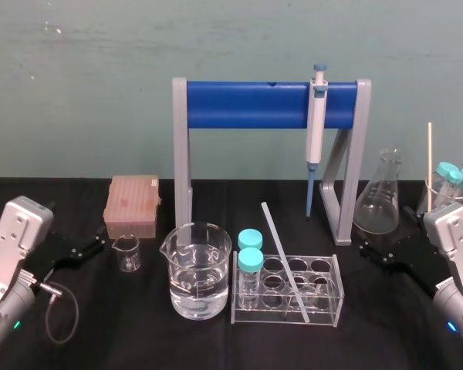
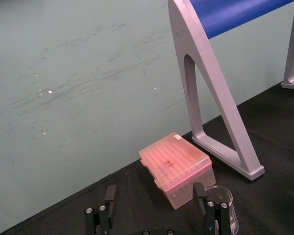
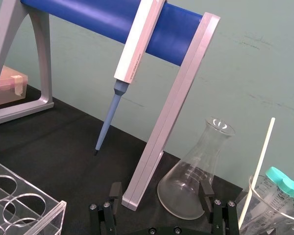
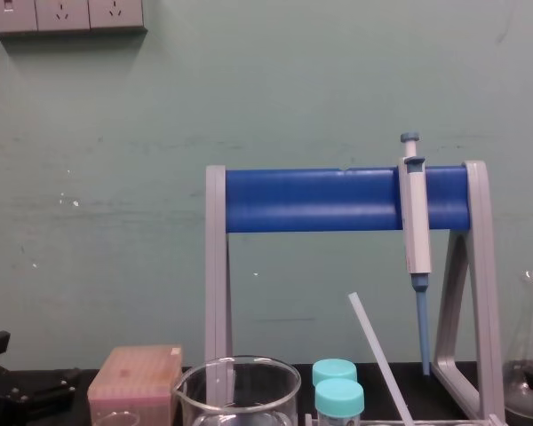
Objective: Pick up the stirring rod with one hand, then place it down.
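Black tabletop (image 1: pixel 139 335), teal wall (image 1: pixel 100 77); stirring rod (image 1: pixel 285 258) aslant in rack (image 1: pixel 336 284).

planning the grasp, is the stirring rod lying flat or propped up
Propped up, tilted: the stirring rod leans in the clear tube rack, top end raised. Left gripper and right gripper idle at the sides.

Head: high, aimed forward and down over the black-clothed table (image 1: pixel 139 335), widest and farthest off. Chest: lower, level, facing forward; nearer the grey-legged stand with blue crossbar (image 4: pixel 311 200) and the grey-and-blue pipette (image 4: pixel 416 222) hung on it, both shared with head. Left wrist: low, just behind the left gripper (image 2: pixel 155 193), tilted up past the translucent pink lidded box (image 2: pixel 176 164) to the stand's left leg. Right wrist: low, behind the right gripper (image 3: pixel 160 187), toward the clear glass conical flask (image 3: pixel 191 186), pipette, stand's right leg.
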`<action>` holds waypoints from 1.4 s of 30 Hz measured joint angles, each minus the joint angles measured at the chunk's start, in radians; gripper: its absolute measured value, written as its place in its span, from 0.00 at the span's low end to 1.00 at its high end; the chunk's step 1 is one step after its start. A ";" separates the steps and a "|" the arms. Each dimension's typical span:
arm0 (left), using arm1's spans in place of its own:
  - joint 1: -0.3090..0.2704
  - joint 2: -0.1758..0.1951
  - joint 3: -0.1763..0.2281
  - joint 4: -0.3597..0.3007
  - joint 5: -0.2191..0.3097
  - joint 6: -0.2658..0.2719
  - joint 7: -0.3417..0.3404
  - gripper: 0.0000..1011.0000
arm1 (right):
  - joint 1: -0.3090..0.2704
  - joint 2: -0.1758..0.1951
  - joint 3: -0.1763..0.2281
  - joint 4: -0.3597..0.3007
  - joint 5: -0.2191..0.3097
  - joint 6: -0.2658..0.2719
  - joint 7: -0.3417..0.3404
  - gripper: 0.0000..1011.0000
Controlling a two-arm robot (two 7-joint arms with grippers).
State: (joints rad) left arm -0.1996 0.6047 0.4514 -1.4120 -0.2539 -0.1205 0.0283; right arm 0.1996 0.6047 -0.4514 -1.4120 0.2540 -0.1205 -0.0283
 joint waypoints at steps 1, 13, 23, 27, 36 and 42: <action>0.000 0.000 0.000 0.000 0.000 0.000 0.000 0.99 | 0.000 0.000 0.000 0.000 0.000 0.000 0.000 0.99; 0.000 0.000 0.000 0.000 0.000 0.000 0.000 0.99 | 0.000 0.000 0.000 0.000 0.000 0.000 0.000 0.99; 0.000 0.000 0.000 0.000 0.000 0.000 0.000 0.99 | 0.000 0.000 0.000 0.000 0.000 0.000 0.000 0.99; 0.000 0.000 0.000 0.000 0.000 0.000 0.000 0.99 | 0.000 0.000 0.000 0.000 0.000 0.000 0.000 0.99; 0.000 0.000 0.000 0.000 0.000 0.000 0.000 0.99 | 0.000 0.000 0.000 0.000 0.000 0.000 0.000 0.99; 0.000 0.000 0.000 0.000 0.000 0.000 0.000 0.99 | 0.000 0.000 0.000 0.000 0.000 0.000 0.000 0.99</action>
State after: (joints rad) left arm -0.1995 0.6047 0.4514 -1.4120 -0.2539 -0.1205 0.0283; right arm 0.1995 0.6047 -0.4514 -1.4120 0.2539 -0.1205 -0.0283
